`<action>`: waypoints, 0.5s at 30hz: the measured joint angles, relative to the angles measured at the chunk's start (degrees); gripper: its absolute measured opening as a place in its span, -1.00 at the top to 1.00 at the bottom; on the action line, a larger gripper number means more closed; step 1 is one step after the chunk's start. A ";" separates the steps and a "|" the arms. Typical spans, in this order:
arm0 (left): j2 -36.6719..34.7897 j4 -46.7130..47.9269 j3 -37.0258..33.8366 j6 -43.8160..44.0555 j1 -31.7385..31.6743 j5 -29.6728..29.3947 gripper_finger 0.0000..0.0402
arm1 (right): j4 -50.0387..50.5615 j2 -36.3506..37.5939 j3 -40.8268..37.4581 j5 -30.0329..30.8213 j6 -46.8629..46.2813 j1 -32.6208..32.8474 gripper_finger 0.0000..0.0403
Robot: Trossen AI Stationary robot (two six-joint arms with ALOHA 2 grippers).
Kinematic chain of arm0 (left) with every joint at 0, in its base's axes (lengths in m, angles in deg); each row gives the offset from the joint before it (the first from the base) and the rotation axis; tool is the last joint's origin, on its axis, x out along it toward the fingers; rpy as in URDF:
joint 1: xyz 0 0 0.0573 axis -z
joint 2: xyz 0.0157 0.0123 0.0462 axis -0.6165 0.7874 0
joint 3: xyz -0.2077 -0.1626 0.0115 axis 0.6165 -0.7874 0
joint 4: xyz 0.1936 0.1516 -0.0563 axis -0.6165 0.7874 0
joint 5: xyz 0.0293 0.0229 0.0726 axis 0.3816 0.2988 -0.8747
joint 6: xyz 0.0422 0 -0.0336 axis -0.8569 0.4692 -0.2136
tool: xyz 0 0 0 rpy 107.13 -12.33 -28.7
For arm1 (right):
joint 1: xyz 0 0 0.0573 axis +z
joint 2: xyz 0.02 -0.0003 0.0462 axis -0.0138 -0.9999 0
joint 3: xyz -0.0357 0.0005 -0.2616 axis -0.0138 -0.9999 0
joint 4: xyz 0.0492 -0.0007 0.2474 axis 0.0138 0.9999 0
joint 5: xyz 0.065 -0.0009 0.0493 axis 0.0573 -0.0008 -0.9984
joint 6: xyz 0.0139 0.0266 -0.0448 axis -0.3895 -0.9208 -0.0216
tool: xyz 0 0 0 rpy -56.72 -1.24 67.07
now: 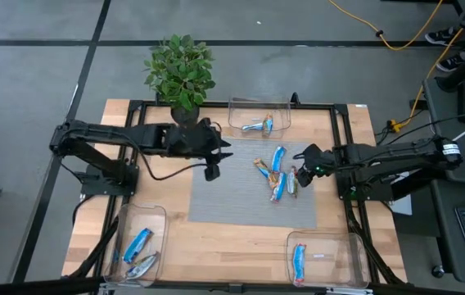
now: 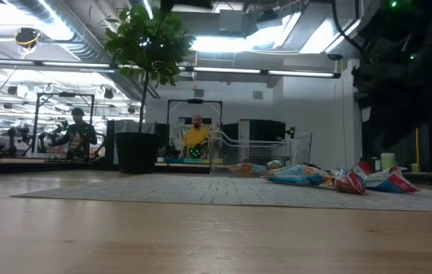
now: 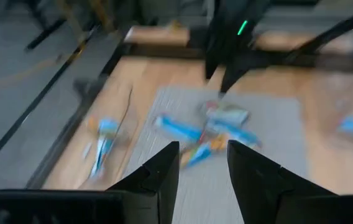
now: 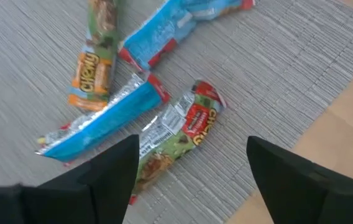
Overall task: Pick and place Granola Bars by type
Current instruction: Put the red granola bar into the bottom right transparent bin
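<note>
On worktop [image 1: 216,238] mat [image 1: 232,205]: four Granola Bars [image 1: 277,174] still unsorted; bins hold approx. five. Right end effector [image 1: 306,168] part-open, empty, over red-green bar [image 4: 179,134]. Left end effector [image 1: 213,170] part-open, empty, mat's far left.

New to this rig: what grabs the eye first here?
The loose cluster of granola bars on the grey mat mid-table, with the right gripper open right beside it. Next, the potted plant at the table's far edge, just behind the left gripper.
</note>
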 joint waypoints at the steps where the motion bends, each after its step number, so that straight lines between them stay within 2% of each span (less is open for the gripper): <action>1: -0.97 -1.21 0.02 -0.84 -0.58 1.95 0.37 | 0.00 -0.79 0.00 0.00 0.09 0.00 -0.47; 4: -5.22 -1.08 -0.61 -2.27 -2.96 4.50 0.39 | -0.60 -2.50 0.00 0.03 0.23 0.00 -0.47; 7: -12.05 -2.26 -5.10 -2.20 -5.82 4.69 0.42 | -1.06 -3.42 0.00 0.05 0.50 0.00 -0.47; 12: -27.00 -7.63 -18.64 2.49 -9.71 4.58 0.45 | -1.34 -3.93 0.00 0.05 0.59 0.00 -0.47; 15: -36.28 -11.59 -28.08 5.84 -10.27 2.21 0.47 | -1.39 -3.93 0.00 0.05 0.59 0.00 -0.47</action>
